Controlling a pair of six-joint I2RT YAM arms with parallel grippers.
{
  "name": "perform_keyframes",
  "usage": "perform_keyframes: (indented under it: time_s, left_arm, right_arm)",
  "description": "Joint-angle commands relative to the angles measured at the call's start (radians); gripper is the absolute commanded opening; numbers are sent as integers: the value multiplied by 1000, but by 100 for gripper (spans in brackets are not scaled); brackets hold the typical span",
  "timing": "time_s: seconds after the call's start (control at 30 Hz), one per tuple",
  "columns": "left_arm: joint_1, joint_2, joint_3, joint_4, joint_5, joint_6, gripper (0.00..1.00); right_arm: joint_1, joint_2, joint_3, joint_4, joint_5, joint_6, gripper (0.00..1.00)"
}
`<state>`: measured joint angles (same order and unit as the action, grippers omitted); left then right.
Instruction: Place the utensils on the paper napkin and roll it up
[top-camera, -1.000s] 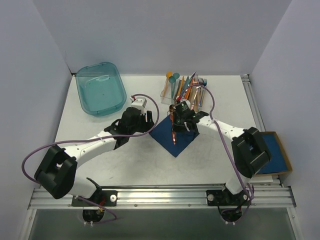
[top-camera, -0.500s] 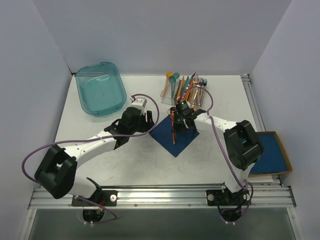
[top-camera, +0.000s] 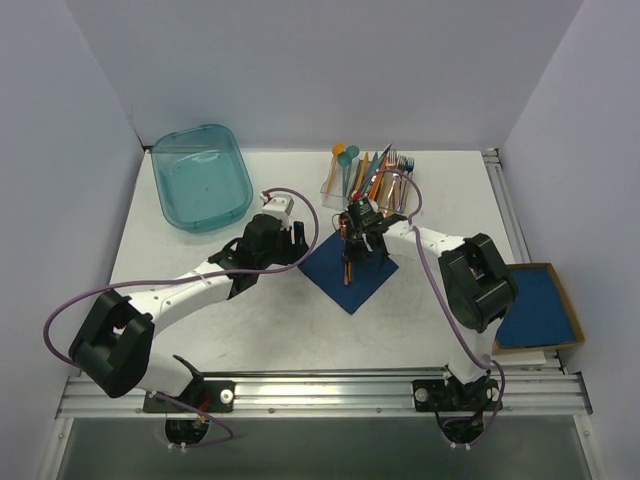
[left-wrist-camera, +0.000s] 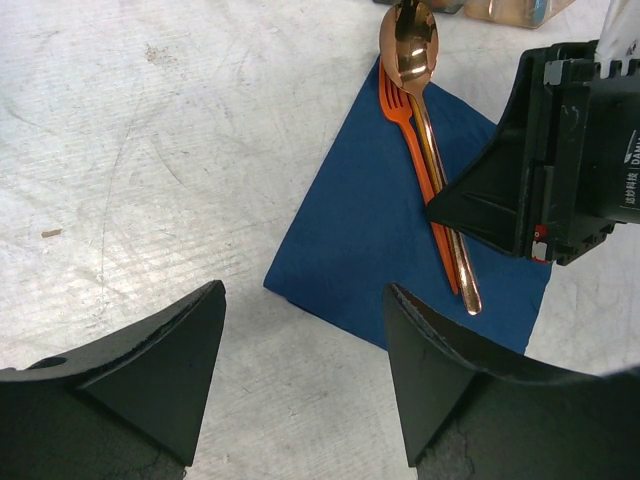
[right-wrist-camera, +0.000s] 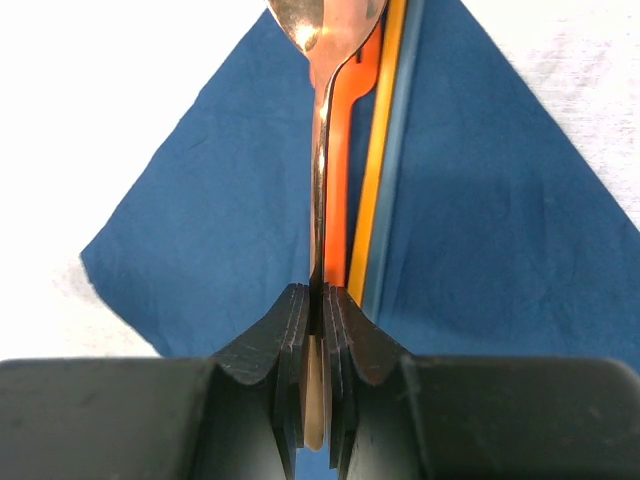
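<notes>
1. When you check the right gripper (right-wrist-camera: 316, 300), you find its jaws pressed together on the handle of the copper spoon (left-wrist-camera: 428, 140), with the handle's tail running on past the fingers
2. You have the spoon's long axis running near to far across the table (top-camera: 200, 320): the bowl points to the far side, towards the cutlery holder (top-camera: 370, 175), and the handle points back towards the arm bases
3. You can see the bowl reach past the far corner of the blue napkin (left-wrist-camera: 370, 230) and sit over bare table, while the rest of the spoon stays over the paper
4. Your napkin lies flat near the middle of the table, turned like a diamond, so the spoon follows roughly one of its diagonals
5. You have an orange fork (left-wrist-camera: 416, 170) lying on the napkin just beside the spoon and parallel to it, tines at the far end; whether the two touch cannot be told
6. In your right wrist view a yellow-orange strip (right-wrist-camera: 385, 150) runs along the fork's other side, on the same axis; what piece it is cannot be told
7. Your left gripper (left-wrist-camera: 303, 295) hangs with its jaws wide apart and nothing between them, over the napkin's left corner
8. You also have a teal tub (top-camera: 200, 178) at the far left
</notes>
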<state>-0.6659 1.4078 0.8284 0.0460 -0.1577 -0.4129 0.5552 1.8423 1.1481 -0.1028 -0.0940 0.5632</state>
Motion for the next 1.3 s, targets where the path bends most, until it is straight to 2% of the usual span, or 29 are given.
perform_keyframes:
  time_s: [0.0,0.33,0.57,0.7,0.77,1.03,1.27]
  left_arm:
    - [-3,-12,8,25,-2,11,73]
    - [-3,-15,6,23,-2,11,73]
    - [-3,-20,6,23,-6,11,73]
    - [-3,-17,5,26,1,11,73]
    - [-1,-12,6,28,7,11,73]
    - [-1,-24,3,26,6,10,73]
    - [-3,-29,-3,29,-3,10,73]
  right_arm:
    - [-9,9,33,-38,25,-8,8]
    - [-9,5,39,-58,51,-17,19]
    - [-8,-14,45,-81,63,-20,20]
    - [-15,-101,25,-101,91,-25,20]
    - [-34,-120,10,-123,143,-32,19]
    - [-80,-170,-106,-97,191,-52,1]
    - [-83,-143,-186,-18,194,-43,0]
